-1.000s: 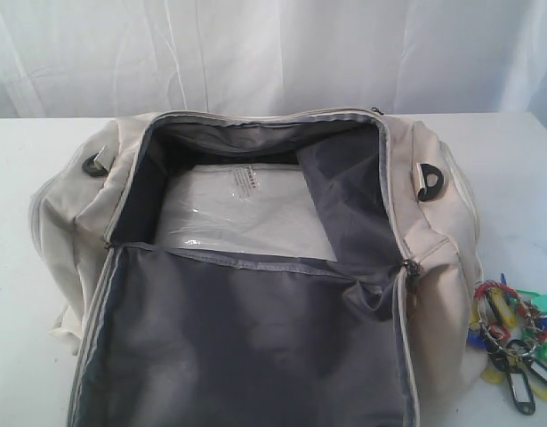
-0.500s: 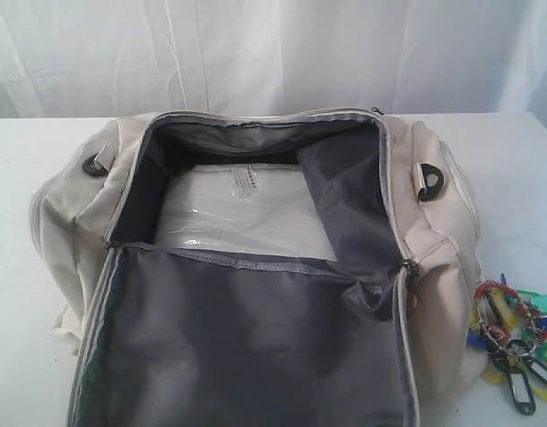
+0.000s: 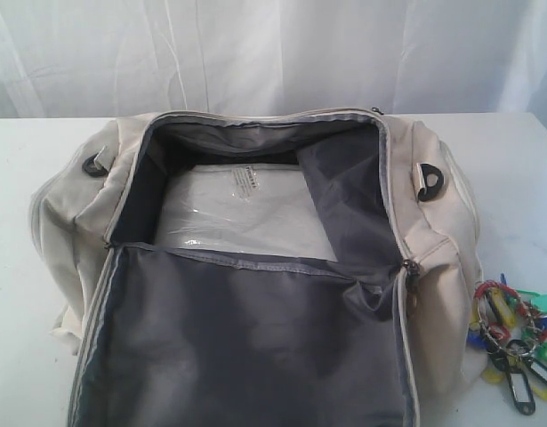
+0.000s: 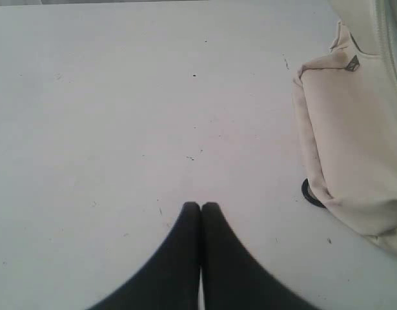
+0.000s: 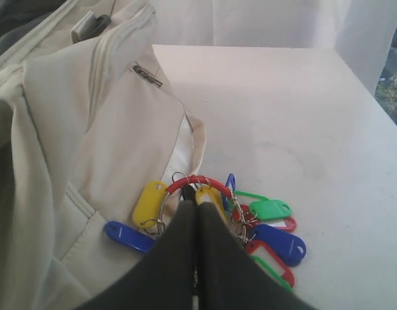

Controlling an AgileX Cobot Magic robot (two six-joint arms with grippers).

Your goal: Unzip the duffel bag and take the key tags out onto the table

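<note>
White desk [image 3: 24,178], wide and mostly bare. Cream bag [image 3: 433,240] sits mid-desk with its main zip fully undone and the top flap [image 3: 246,347] thrown toward the near edge, grey lining up. Inside, only a flat clear-wrapped packet [image 3: 246,209] shows; no tags visible in there.

Key tags [image 3: 513,342] are out of the bag. The bunch lies on the desk at the bag's right end. In the right wrist view the key tags [image 5: 263,223] are spread around a red ring, with the yellow and blue ones touching the bag's side fabric and the rest flat on the desk.

Neither arm shows in the exterior view. Left claw [image 4: 201,205] has its fingers pressed together, empty, over bare desk, with the bag's left end near. Right claw [image 5: 197,205] also has its fingers pressed together; its tips line up with the red ring in the wrist view. No gap and nothing pinched that I can see, so I read it as holding nothing.

Judgement: unzip done, tags out on the desk, so the task looks essentially complete. At most the tags could be nudged clear of the bag.
</note>
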